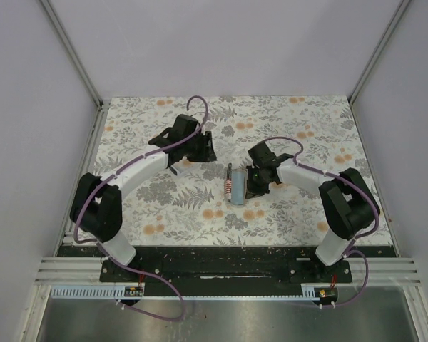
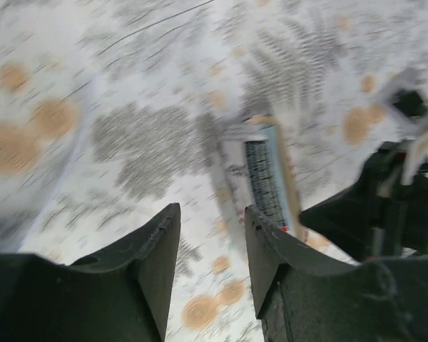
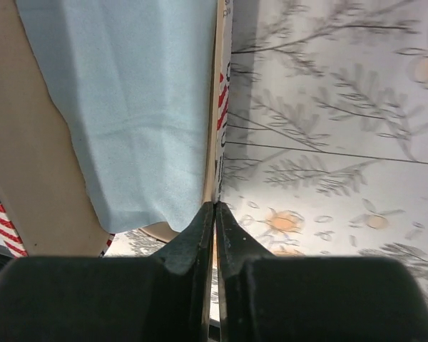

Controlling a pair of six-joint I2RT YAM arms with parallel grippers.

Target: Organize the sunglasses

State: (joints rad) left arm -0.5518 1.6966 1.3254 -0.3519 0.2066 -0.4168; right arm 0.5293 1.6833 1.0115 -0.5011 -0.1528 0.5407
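The oval stars-and-stripes case stands open mid-table. In the right wrist view its tan inside holds the light blue cloth. My right gripper is shut on the thin edge of the case wall; in the top view it sits at the case's right side. My left gripper is open and empty above the table, behind and left of the case; in the top view it hovers apart from it. No sunglasses show in any view.
The floral tablecloth covers the table, with grey walls at the back and both sides. My right arm shows at the right of the blurred left wrist view, close to the case.
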